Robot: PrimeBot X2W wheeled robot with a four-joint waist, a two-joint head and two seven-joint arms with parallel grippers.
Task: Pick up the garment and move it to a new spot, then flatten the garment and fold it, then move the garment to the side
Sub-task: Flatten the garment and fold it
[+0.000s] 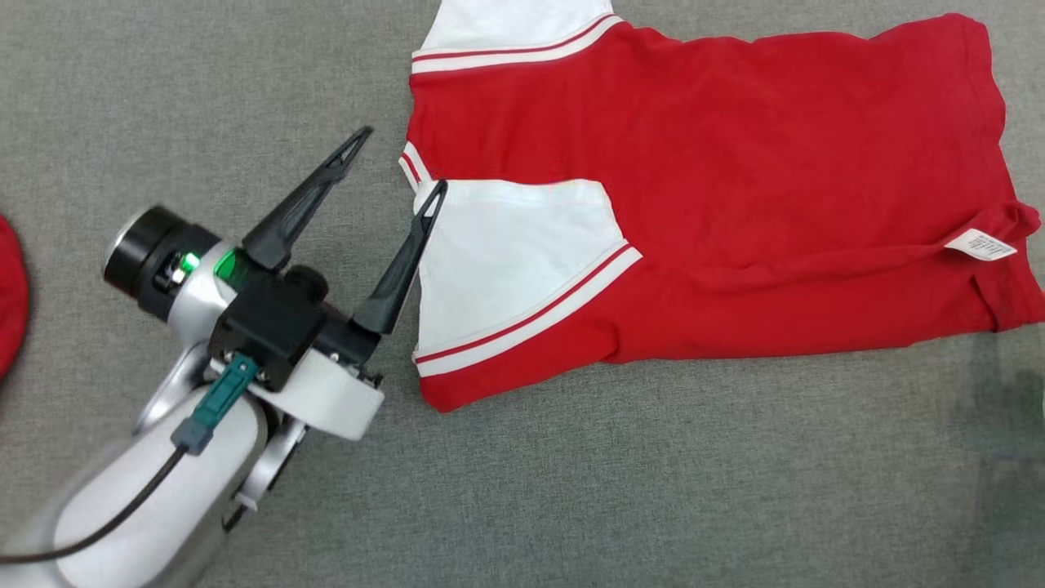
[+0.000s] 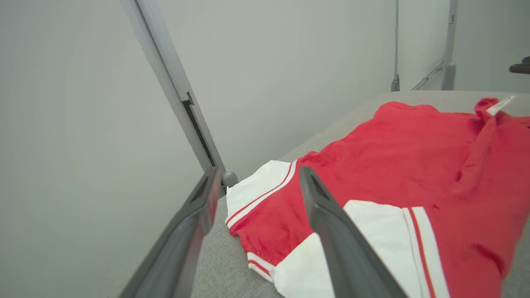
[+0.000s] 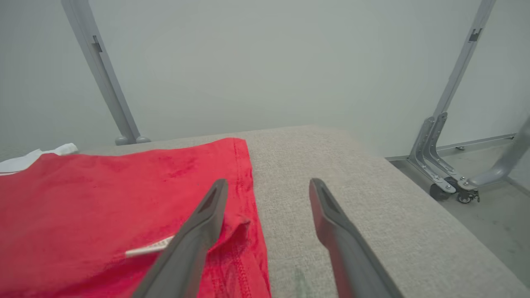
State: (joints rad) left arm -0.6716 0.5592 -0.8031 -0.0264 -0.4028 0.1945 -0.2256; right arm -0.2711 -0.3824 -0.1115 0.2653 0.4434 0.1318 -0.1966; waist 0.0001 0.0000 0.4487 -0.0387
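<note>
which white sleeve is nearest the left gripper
The lower sleeve in the head view, folded over the red body beside the left gripper; the other sleeve lies at the top edge.

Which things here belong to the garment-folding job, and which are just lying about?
Part of the job: red and white garment on the grey table; left gripper, open by its sleeve; right gripper, open by its hem.
Lying about: red item at the table's left edge; metal frame posts; wheeled stand.
</note>
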